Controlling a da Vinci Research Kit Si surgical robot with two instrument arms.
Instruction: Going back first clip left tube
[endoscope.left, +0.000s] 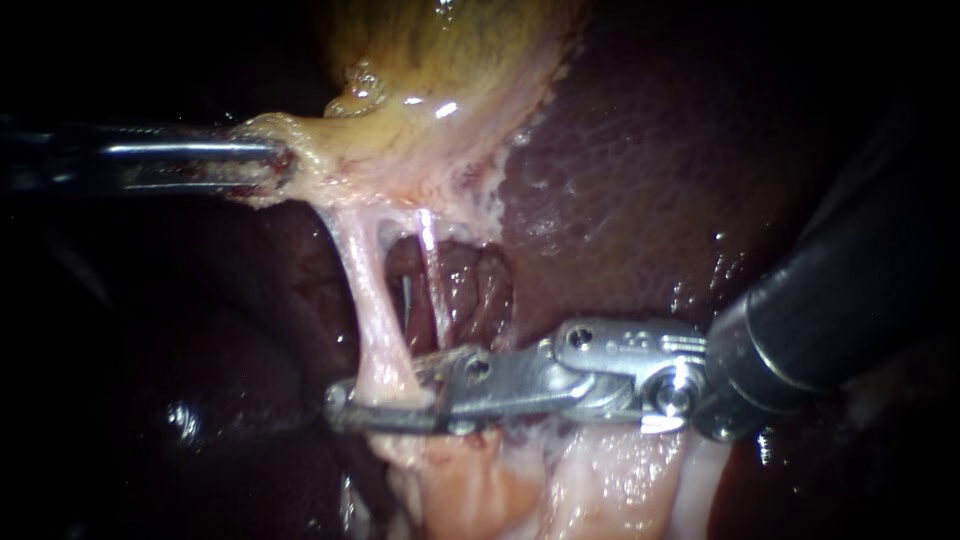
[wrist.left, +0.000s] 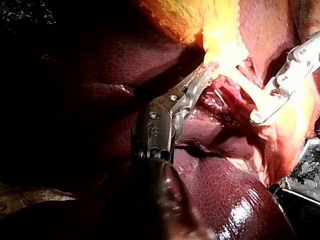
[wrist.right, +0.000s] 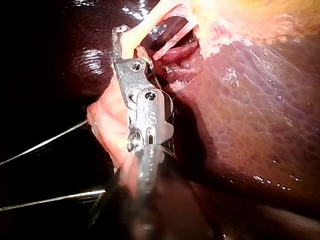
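Endoscope, left instrument: the slender, steel-jawed left instrument (endoscope.left: 262, 165) has its jaws clamped on the pale yellow tissue fringe (endoscope.left: 320, 165) below the glistening yellow-green gallbladder (endoscope.left: 450, 70).
Endoscope, left tube: the taut, pale pink left tube (endoscope.left: 365, 290) runs from that fringe down to the right instrument. A thinner right tube (endoscope.left: 430, 265) stands just beside it, with the mottled red-brown liver (endoscope.left: 640, 170) behind.
Endoscope, right instrument: the dark-shafted, steel-tipped right instrument (endoscope.left: 350, 408) has its jaws narrowly parted, with the left tube's lower end between them. I can make out no clip.
Step in hand: I judge it to be the withdrawal. To do it well, spread the jaws clear of the tube first, then draw back along the shaft's own line, so neither jaw drags the left tube or catches the thinner one. The left pull should be kept even.
Left wrist view: only here does the left instrument (wrist.left: 200, 80) show from behind, its jaws buried in the tissue fringe (wrist.left: 220, 50). The right instrument (wrist.left: 260, 117) shows from its far side, against pale tissue. The liver (wrist.left: 225, 195) bulges beside the shaft.
Right wrist view: this looks along the right instrument (wrist.right: 119, 37). It shows what the endoscope hardly does — the left tube (wrist.right: 145, 25) crosses toward the jaw tips, not deep at the hinge. The left instrument is out of sight.
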